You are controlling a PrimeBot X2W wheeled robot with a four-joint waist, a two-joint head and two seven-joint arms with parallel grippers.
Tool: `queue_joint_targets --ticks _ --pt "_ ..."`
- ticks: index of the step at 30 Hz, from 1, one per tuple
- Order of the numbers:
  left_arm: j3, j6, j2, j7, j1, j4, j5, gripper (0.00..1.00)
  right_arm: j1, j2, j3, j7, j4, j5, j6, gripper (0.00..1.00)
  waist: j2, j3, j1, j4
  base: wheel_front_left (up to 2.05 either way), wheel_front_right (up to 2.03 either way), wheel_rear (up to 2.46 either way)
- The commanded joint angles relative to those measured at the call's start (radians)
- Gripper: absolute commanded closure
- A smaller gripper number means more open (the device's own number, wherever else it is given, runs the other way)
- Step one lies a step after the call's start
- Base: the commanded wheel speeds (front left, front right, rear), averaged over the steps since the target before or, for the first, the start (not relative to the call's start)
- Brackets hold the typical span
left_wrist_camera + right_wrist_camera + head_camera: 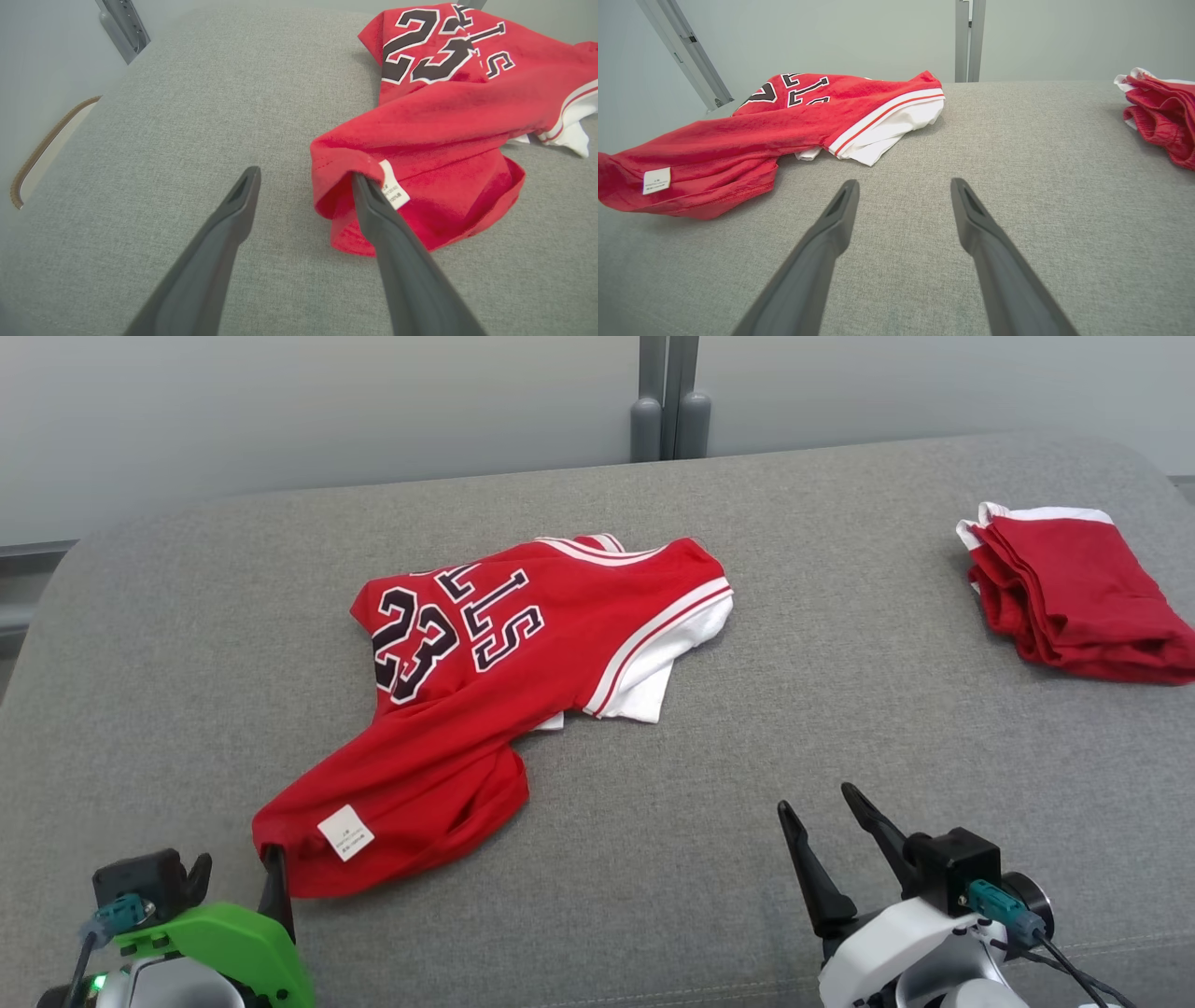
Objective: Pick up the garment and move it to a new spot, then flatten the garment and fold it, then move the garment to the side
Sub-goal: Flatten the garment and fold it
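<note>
The garment [523, 653] is a red jersey with black "23" lettering and white trim. It lies crumpled on the grey padded surface [840, 709], with its near hem and white label toward me. My left gripper [238, 873] is open at that hem. In the left wrist view the garment [444, 130] drapes over the tip of one finger [373, 205], while the other finger hovers over bare fabric surface; the gripper [304, 177] holds nothing. My right gripper [817, 800] stands open and empty at the lower right, away from the garment [761, 126], fingers [836, 219] over bare surface.
A second red-and-white garment [1074, 597] lies folded at the far right, also seen from the right wrist [1162, 112]. A grey metal post [669, 401] stands behind the surface's back edge. The surface's rounded left edge [93, 140] is near my left gripper.
</note>
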Motion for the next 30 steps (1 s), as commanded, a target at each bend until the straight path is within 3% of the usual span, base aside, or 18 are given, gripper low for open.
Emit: queue_joint_targets --ticks 1,6,11,16,22,30 --pt "0.008 -0.004 -0.006 -0.012 0.028 0.004 -0.009 0.0 0.009 -0.002 -0.004 0.0 -0.004 -0.007 -0.001 0.0 0.0 -0.005 0.0 0.005 0.0 0.0 0.0" --pt "0.044 -0.028 -0.016 -0.053 0.069 -0.002 -0.058 0.0 0.018 -0.002 -0.012 0.004 -0.007 -0.008 -0.001 0.0 0.0 -0.013 0.0 0.025 0.0 0.0 0.0" --pt "0.084 -0.012 -0.008 -0.094 0.1 -0.004 -0.072 0.0 0.024 -0.002 -0.021 0.005 -0.008 -0.009 -0.001 0.0 0.0 -0.021 0.0 0.05 0.0 0.0 0.0" --pt "0.136 -0.01 -0.048 -0.219 0.108 -0.032 -0.075 0.0 0.028 -0.002 -0.028 0.01 -0.009 -0.009 -0.001 0.0 0.0 -0.029 0.0 0.079 0.0 0.0 0.0" --pt "0.182 -0.076 -0.121 -0.323 0.104 -0.063 -0.059 0.0 0.035 -0.002 -0.03 0.012 -0.012 -0.009 -0.001 0.0 0.0 -0.04 0.0 0.103 0.0 0.0 0.0" --pt "0.266 -0.22 -0.273 -0.331 0.136 -0.089 0.114 0.0 0.047 -0.002 -0.046 -0.002 -0.001 0.019 -0.001 0.0 0.0 -0.061 0.0 0.119 0.0 0.0 0.0"
